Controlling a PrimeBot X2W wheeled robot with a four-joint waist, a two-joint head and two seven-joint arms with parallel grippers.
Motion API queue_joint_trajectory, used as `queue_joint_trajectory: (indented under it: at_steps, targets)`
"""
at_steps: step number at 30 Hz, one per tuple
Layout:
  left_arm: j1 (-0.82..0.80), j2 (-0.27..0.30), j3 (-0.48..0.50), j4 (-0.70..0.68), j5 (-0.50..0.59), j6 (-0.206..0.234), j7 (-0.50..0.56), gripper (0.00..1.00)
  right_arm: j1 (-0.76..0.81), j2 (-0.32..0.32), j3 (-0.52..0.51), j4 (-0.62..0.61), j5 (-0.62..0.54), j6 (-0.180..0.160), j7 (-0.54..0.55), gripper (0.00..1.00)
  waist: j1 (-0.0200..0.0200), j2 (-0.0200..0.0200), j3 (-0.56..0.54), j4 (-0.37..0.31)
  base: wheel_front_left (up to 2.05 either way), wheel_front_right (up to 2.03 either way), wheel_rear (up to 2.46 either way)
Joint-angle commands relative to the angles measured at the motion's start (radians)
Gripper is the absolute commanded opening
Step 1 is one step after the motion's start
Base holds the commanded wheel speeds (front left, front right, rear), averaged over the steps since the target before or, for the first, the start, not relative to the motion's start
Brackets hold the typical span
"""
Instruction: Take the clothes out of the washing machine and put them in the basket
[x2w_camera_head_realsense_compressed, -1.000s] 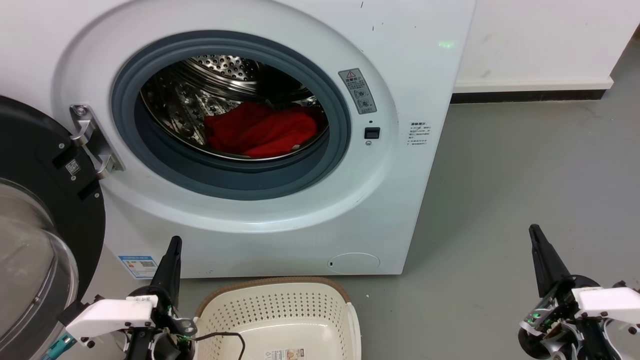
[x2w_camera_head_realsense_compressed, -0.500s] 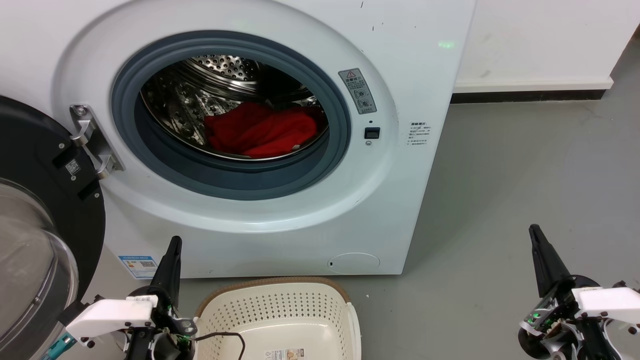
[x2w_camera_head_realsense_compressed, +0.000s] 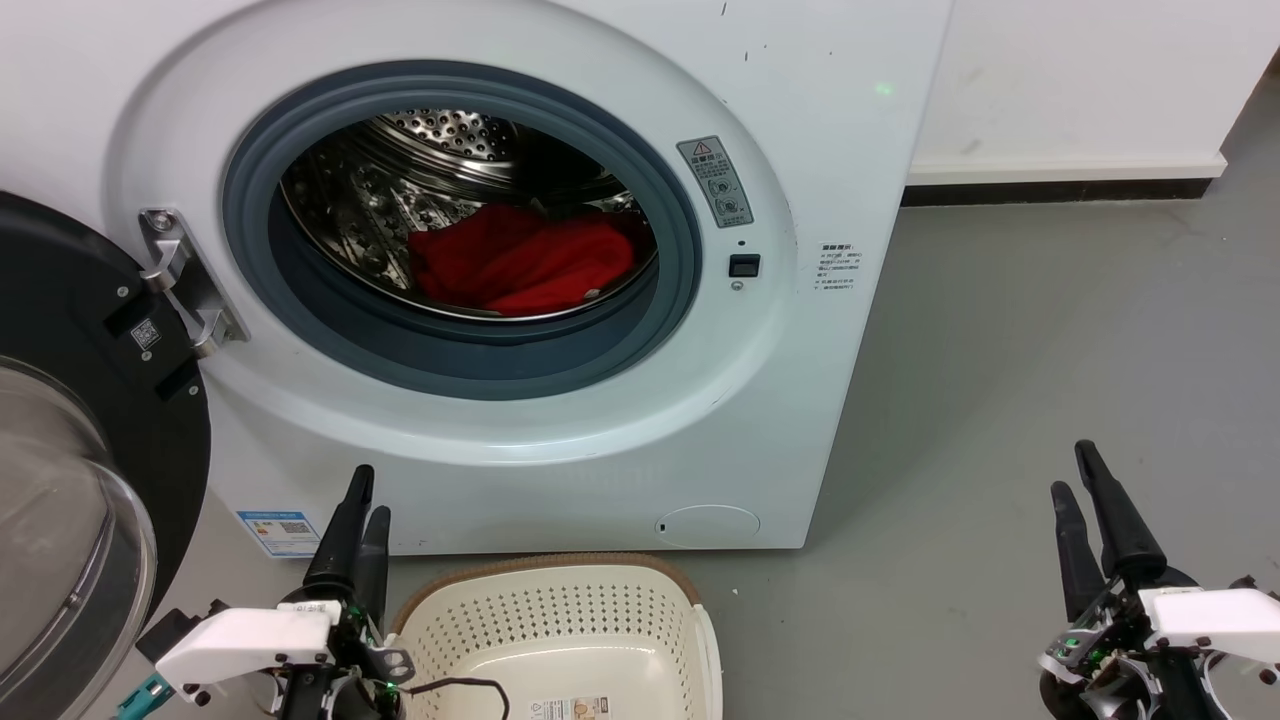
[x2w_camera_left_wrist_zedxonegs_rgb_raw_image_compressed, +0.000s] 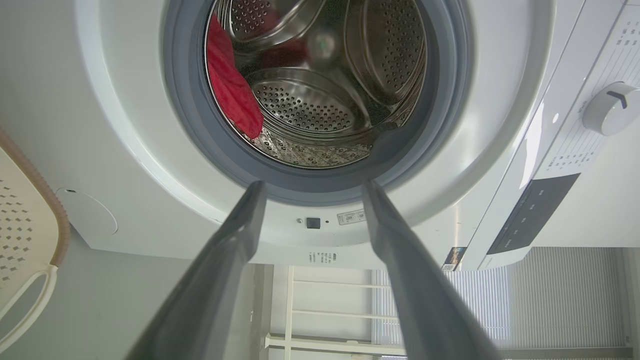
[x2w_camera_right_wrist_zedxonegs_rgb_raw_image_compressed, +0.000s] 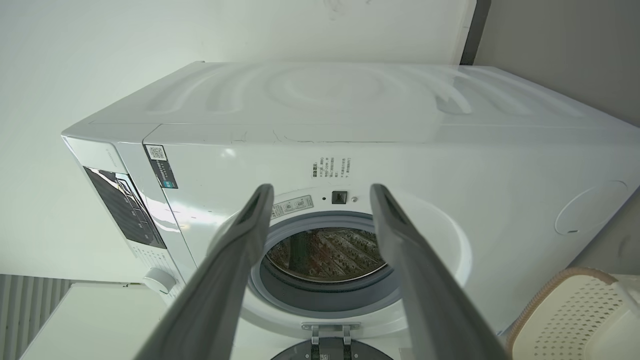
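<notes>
Head view shows red clothes (x2w_camera_head_realsense_compressed: 520, 262) heaped inside the washing machine (x2w_camera_head_realsense_compressed: 790, 400), soft, light and likely best pinched at a raised fold, while left gripper (x2w_camera_head_realsense_compressed: 368, 492) and right gripper (x2w_camera_head_realsense_compressed: 1072, 468) hover parted and empty, flanking the basket (x2w_camera_head_realsense_compressed: 545, 563).

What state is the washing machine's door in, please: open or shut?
Open. The door is swung out left on its hinge, baring the drum and red clothes.
</notes>
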Motion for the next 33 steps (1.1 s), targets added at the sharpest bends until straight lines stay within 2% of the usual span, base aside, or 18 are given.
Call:
queue_joint_trajectory:
  at_steps: [1, 5, 25, 33]
  targets:
    - [-0.033, 0.002, -0.010, -0.025, 0.012, 0.000, -0.012, 1.00, -0.003, -0.001, 0.002, -0.027, -0.016, 0.000, -0.010, 1.00, 0.0000, -0.0001, 0.000, 0.000, 0.00, 0.00, 0.00]
    - [-0.037, 0.002, -0.017, -0.037, 0.053, 0.000, -0.031, 1.00, 0.005, -0.001, 0.001, -0.044, -0.069, 0.000, -0.029, 1.00, 0.0000, -0.0001, 0.000, 0.001, 0.00, 0.00, 0.00]
    - [-0.037, 0.002, -0.048, -0.085, 0.530, 0.014, -0.114, 1.00, 0.063, -0.001, 0.044, -0.142, -0.597, 0.000, -0.112, 1.00, 0.0000, -0.0001, -0.002, 0.010, 0.00, 0.00, 0.00]
    - [-0.034, 0.002, -0.079, -0.081, 0.679, 0.023, -0.142, 1.00, 0.085, 0.000, 0.052, -0.151, -0.748, 0.000, -0.137, 1.00, 0.0000, -0.0001, -0.004, 0.013, 0.00, 0.00, 0.00]
